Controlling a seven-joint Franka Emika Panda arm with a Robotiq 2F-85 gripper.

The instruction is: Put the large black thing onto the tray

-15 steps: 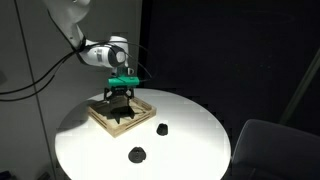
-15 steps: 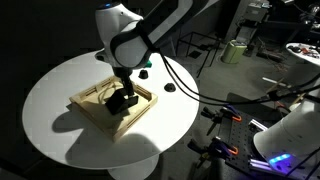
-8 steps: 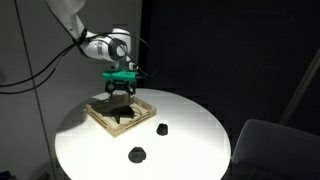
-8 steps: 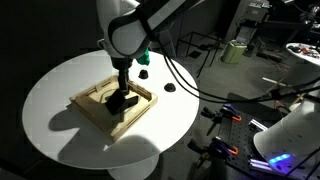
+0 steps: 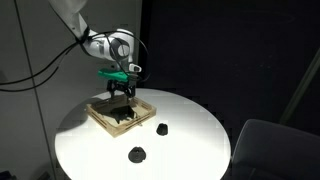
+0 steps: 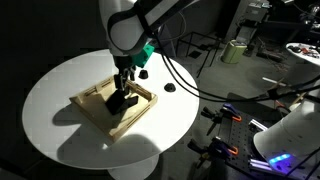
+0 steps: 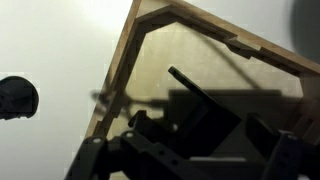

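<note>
The large black thing (image 5: 122,115) rests inside the light wooden tray (image 5: 98,116) on the round white table. It also shows in the tray in an exterior view (image 6: 122,101), with the tray rim (image 6: 88,104) around it. My gripper (image 5: 122,93) hangs just above it, open and holding nothing. In an exterior view the gripper (image 6: 126,82) stands clear over the black thing. In the wrist view the black thing (image 7: 215,105) lies below the spread gripper (image 7: 200,130), on the tray floor inside the rim (image 7: 122,62).
A small black knob (image 5: 160,127) and a low black lump (image 5: 137,154) sit on the white table (image 5: 190,130) in front of the tray. They show beside the tray in an exterior view (image 6: 168,88) (image 6: 143,72). One black item (image 7: 15,95) lies right of the tray.
My gripper has risen a little above the tray. The large black thing has stayed down in the tray.
</note>
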